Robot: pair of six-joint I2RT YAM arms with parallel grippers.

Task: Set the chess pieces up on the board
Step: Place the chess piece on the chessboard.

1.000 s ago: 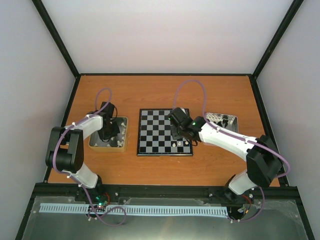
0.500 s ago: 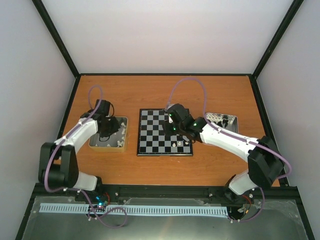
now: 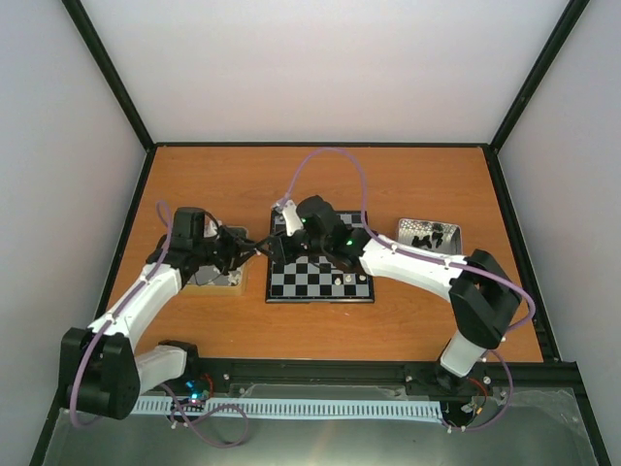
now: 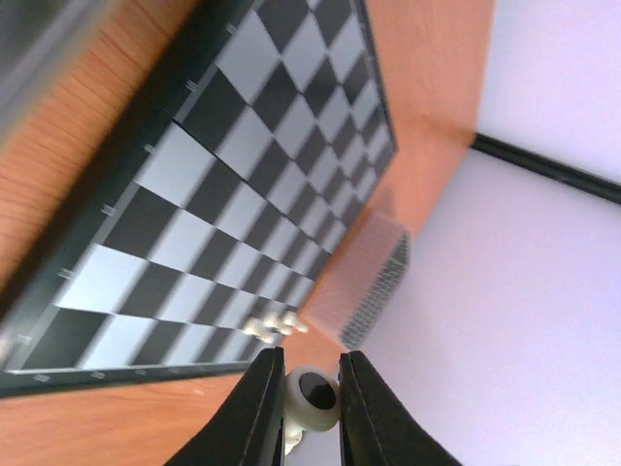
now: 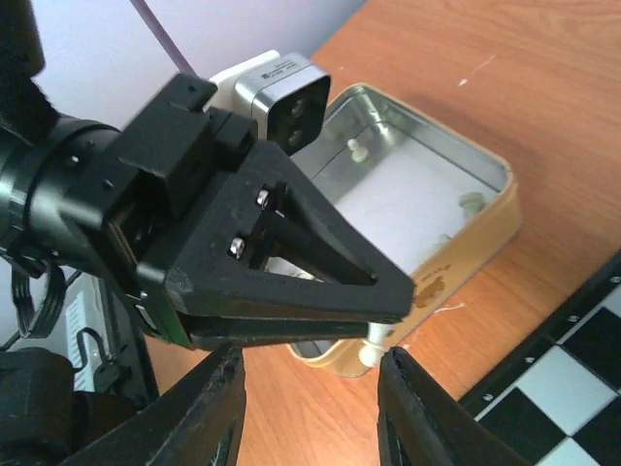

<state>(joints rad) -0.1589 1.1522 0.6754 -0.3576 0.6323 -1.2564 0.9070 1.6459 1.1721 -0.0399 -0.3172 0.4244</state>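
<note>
The board (image 3: 303,282) lies mid-table with three cream-white chess pieces (image 3: 350,280) on its near right squares, also seen in the left wrist view as small white chess pieces (image 4: 273,325). My left gripper (image 3: 254,250) reaches right to the board's left edge, shut on a cream-white chess piece (image 4: 313,398) whose dark round base faces the camera. My right gripper (image 3: 279,245) faces it from over the board. In the right wrist view the left gripper (image 5: 393,303) holds the white piece (image 5: 374,351) just beyond the fingertips of my open right gripper (image 5: 310,413).
A gold-sided tin (image 5: 473,229) with loose white pieces stands left of the board, partly under the left arm (image 3: 160,282). A silver tin (image 3: 430,234) with dark pieces sits right of the board. Black frame rails and pale walls bound the orange table.
The left arm swung from its tin rightward to the board's left edge, carrying the white piece. The right arm moved left across the board to meet it, and its jaws spread wider.
</note>
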